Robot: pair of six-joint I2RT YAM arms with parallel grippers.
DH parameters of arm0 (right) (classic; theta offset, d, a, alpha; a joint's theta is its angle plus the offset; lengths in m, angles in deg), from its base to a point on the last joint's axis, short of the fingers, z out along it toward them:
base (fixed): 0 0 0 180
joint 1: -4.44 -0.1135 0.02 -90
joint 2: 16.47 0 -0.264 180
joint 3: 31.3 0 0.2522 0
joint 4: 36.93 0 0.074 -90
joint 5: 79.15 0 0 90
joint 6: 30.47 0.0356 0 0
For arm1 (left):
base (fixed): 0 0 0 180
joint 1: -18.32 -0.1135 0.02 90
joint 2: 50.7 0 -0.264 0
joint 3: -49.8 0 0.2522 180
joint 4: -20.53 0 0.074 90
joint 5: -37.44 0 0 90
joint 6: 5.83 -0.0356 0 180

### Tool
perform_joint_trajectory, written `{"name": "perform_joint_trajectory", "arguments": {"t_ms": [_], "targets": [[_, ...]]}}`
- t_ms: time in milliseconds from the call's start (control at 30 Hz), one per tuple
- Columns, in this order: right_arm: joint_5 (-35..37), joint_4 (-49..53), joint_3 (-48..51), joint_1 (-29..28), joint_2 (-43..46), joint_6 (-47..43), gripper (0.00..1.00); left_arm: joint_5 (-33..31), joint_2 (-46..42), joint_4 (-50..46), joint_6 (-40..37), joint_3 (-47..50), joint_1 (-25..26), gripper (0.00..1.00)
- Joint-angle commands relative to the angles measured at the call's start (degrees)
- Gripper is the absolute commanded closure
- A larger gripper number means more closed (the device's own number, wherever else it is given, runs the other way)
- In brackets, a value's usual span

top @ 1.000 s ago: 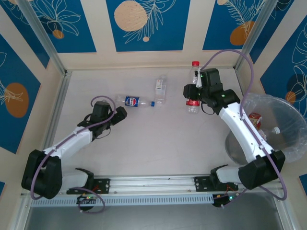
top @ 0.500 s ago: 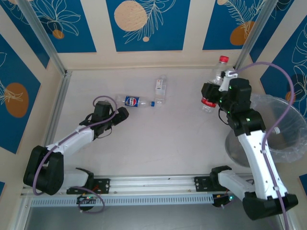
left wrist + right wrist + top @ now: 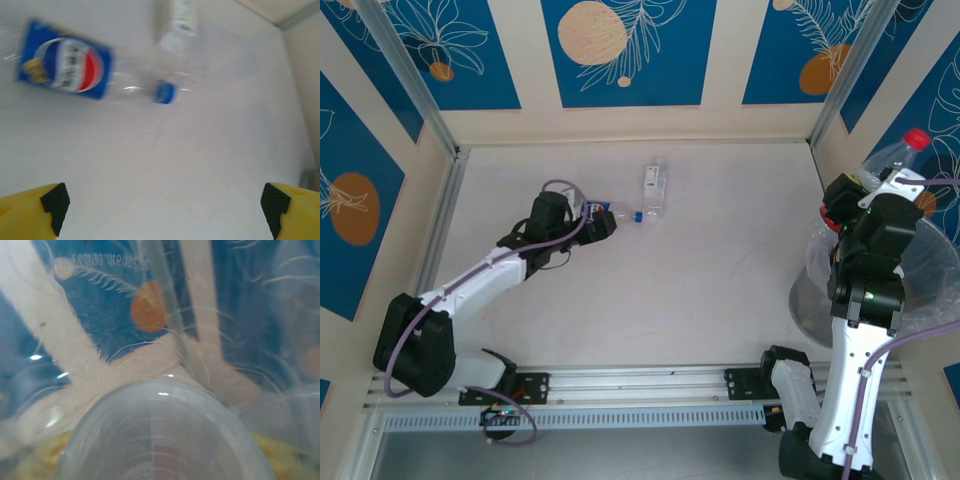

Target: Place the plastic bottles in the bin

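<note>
Top external view: right arm stands upright, right gripper (image 3: 845, 205) clamped on a red-capped clear bottle (image 3: 892, 158) tilted above the bag-lined bin (image 3: 930, 285) at the table's right edge. Left arm stretched low across the table; left gripper (image 3: 165, 205) spread wide, holding nothing, fingertips short of the lying blue-labelled Pepsi bottle (image 3: 65, 67). White-labelled bottle (image 3: 654, 188) lies just beyond.

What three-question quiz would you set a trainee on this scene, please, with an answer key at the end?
1. True or false: the left gripper is shut on the blue-label bottle.
2. The right gripper grips the raised bottle; its cap is: A blue, B red, C white.
3. How many bottles lie on the table?
Key: 1 false, its jaws stand open short of the bottle; 2 B; 3 two.
</note>
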Motion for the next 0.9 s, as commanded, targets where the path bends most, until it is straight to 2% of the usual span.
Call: {"name": "perform_joint_trajectory", "arguments": {"t_ms": [0, 167, 367, 633, 867], "targets": [[2.8, -0.4, -1.7, 3.9, -0.5, -1.1, 0.51, 3.4, 1.1, -2.5, -8.4, -4.8, 2.3, 0.00], [7.2, -0.9, 0.0, 8.3, -0.8, -2.4, 0.51, 3.2, 2.4, -1.9, -8.8, -6.5, 2.6, 0.00], [8.0, -1.3, 2.9, 11.5, -1.2, -2.9, 0.51, 4.4, 5.0, -1.8, -8.8, -8.5, 2.6, 0.00], [7.1, -0.4, 6.7, 12.2, -0.6, -1.3, 0.51, 5.0, 6.7, -1.0, -8.2, -9.1, 2.6, 0.00], [8.6, -1.9, 12.5, 12.2, 1.5, 2.9, 0.43, 5.1, 7.1, -2.1, -8.6, -9.8, 2.6, 0.00]]}}
